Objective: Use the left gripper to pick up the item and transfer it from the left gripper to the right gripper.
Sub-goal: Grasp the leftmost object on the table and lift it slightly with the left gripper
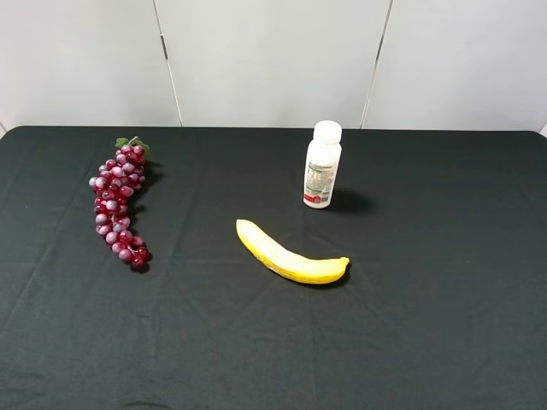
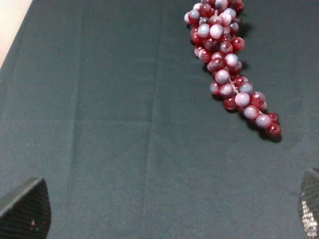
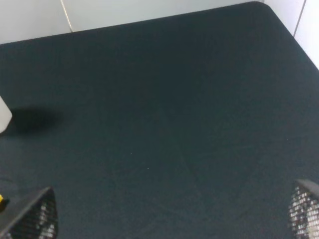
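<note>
Fingertips (image 2: 25,211) of the left end effector (image 2: 167,211) frame the near edge of the left wrist view. They are spread wide, with only black cloth (image 2: 99,124) between them and nothing gripped. Beyond them lies the bunch of plastic grapes (image 2: 227,64), dark red and purple, untouched and flat on the counter (image 1: 427,342). In the exterior high view the bunch sits on the left side of the counter, running front to back, with its green leaf (image 1: 130,143) at the far end. A yellow banana (image 1: 291,258) lies near the centre, well apart from the grapes. A white pill bottle (image 1: 322,171) stands upright just behind the banana. The right end effector (image 3: 169,214) is also spread wide and empty, above the cloth on the counter's right side.
</note>
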